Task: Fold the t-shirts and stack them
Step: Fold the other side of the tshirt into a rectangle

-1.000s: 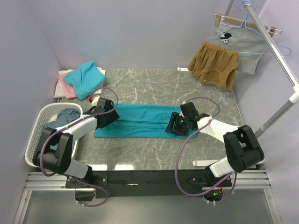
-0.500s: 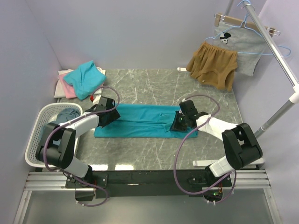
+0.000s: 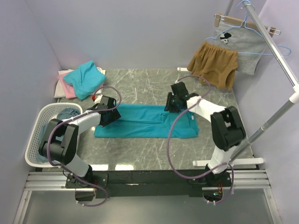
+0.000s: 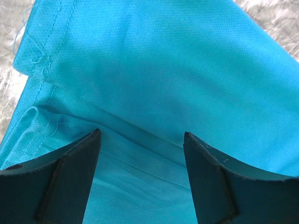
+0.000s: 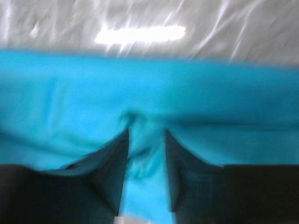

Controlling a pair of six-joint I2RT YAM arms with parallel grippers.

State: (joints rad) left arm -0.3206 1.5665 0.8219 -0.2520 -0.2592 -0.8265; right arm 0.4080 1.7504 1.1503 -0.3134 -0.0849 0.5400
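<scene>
Teal t-shirt point(image 3: 140, 122) lies flat on the table point(image 3: 149, 84) as a long band. Its long axis runs from the left gripper point(image 3: 111, 116) across towards the right gripper point(image 3: 171, 104). The left gripper's jaws stand wide over the band's end, cloth directly beneath. The right gripper sits at the far edge, jaws narrow around a pucker of cloth; blur hides whether it grips.
</scene>
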